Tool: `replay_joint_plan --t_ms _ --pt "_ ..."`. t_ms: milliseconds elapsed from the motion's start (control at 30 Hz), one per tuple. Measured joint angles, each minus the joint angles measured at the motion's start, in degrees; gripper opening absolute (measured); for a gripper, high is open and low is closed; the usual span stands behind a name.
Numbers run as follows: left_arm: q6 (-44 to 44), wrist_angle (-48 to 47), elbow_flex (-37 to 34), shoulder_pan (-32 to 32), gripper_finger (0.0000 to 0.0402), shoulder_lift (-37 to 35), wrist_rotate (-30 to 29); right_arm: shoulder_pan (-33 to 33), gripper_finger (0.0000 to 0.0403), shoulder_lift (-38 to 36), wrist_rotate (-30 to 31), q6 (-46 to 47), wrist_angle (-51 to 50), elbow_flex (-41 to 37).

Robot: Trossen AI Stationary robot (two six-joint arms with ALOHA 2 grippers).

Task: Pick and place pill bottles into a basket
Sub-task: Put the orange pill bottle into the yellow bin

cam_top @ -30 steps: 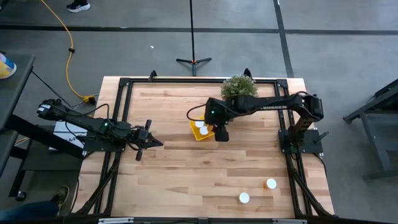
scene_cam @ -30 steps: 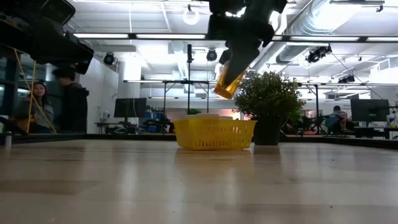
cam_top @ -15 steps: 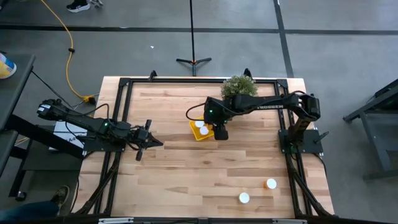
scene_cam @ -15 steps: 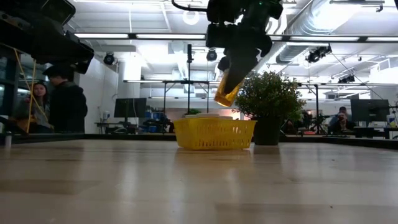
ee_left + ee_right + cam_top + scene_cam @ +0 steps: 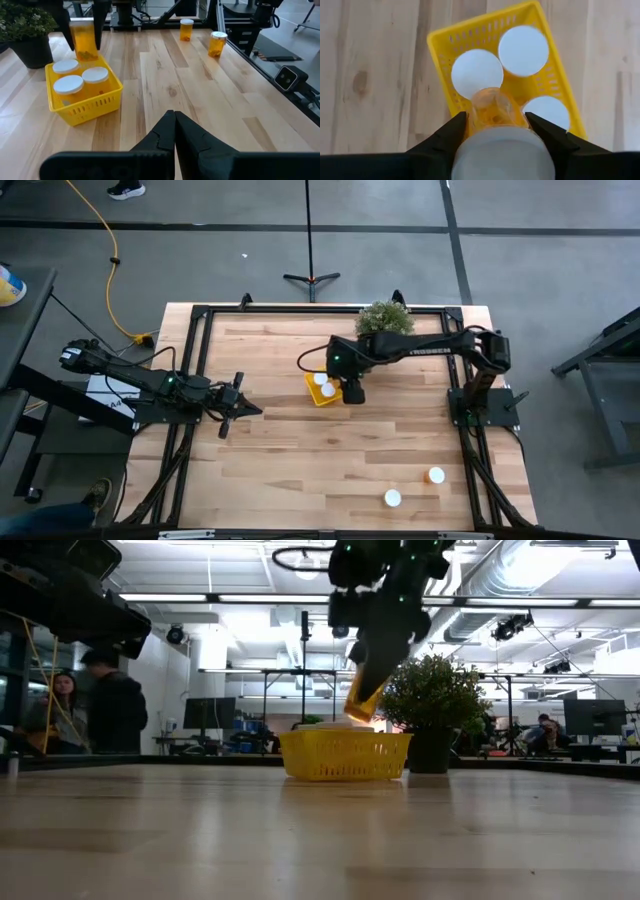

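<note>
The yellow basket (image 5: 311,387) stands mid-table on its base with three white-capped pill bottles (image 5: 523,50) upright inside. My right gripper (image 5: 351,393) hangs just above the basket (image 5: 345,756), shut on another orange pill bottle (image 5: 362,700). Two more pill bottles (image 5: 436,475) (image 5: 393,498) stand upright near the table's front right. My left gripper (image 5: 257,411) waits shut above the table's left part, touching nothing. My right gripper pinches the pill bottle's orange body (image 5: 476,120) between its two fingers (image 5: 454,131), just below the white cap (image 5: 502,155). The fingers come steeply from above, slanting down. The bottle hangs clear, tilted, with its bottom end (image 5: 86,52) over the basket.
A bushy potted plant (image 5: 384,320) stands right behind the basket at the far edge. A black frame rail (image 5: 200,360) runs around the table. Bare wood lies between the basket and the near edge. People stand in the room beyond (image 5: 100,705).
My right gripper has sunk a little toward the basket, carrying the pill bottle, which stays tilted in the same hold.
</note>
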Motion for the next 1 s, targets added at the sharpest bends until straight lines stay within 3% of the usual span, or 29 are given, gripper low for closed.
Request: replay_joint_plan --t_ms 267,567,833,1000 --pt "0.01 -0.07 0.0 0.0 0.0046 0.0 0.02 -0.02 0.021 1.77 1.66 0.78 -3.92 -0.02" --pt "0.01 -0.05 0.0 0.0 0.0046 0.0 0.04 -0.79 0.0173 1.77 2.56 0.02 -3.99 -0.02" --pt "0.02 -0.03 0.0 0.0 0.0046 0.02 0.04 -0.9 0.0211 3.01 2.85 -0.12 -3.56 -0.28" --pt "0.02 -0.05 -0.02 -0.01 0.0046 0.02 0.04 -1.24 0.0197 4.26 2.61 0.01 -5.26 -0.27"
